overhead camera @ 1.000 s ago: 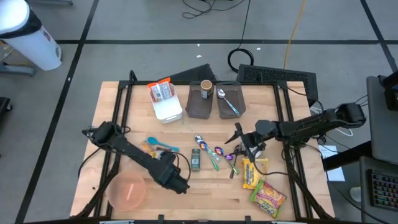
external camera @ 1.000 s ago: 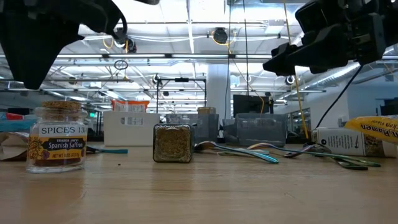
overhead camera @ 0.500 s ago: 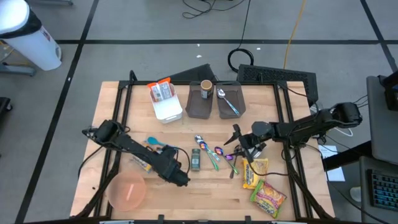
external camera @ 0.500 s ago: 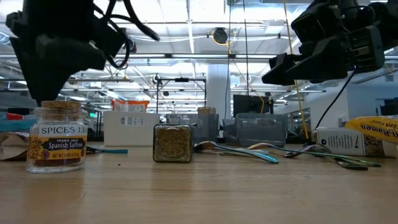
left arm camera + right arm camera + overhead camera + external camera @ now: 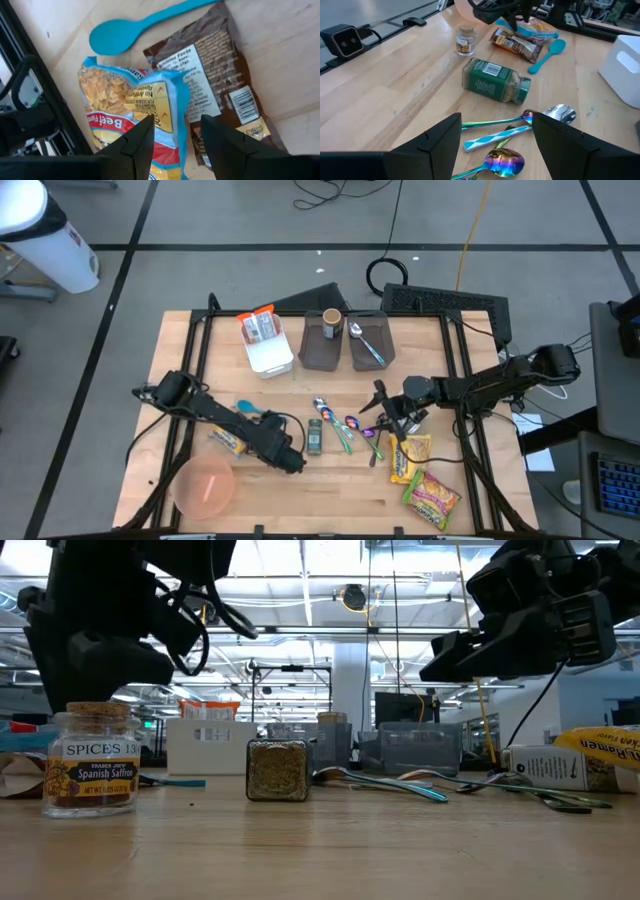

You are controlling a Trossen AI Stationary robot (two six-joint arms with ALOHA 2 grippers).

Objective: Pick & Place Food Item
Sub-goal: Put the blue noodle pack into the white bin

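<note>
A blue-and-red beef noodle packet (image 5: 125,105) lies on the table, partly over a brown packet (image 5: 225,85), with a teal spoon (image 5: 140,27) beside them. My left gripper (image 5: 177,142) hovers open above these packets (image 5: 228,440), its fingers over the blue packet's edge and touching nothing. In the low view it hangs behind a saffron jar (image 5: 90,760). A green spice jar (image 5: 315,435) lies on its side at the middle. My right gripper (image 5: 385,415) stands open in the air over the coloured spoons (image 5: 500,125).
At the back stand a white container (image 5: 268,352) holding orange packets and two dark bins (image 5: 322,345). A pink bowl (image 5: 205,485) sits at the near left. Two more noodle packets (image 5: 405,458) (image 5: 432,498) lie at the near right.
My left gripper has come down and moved a little toward the table's far edge, ending over the packets and just behind the saffron jar. Its fingers have stayed equally far apart. Nothing on the table has moved.
</note>
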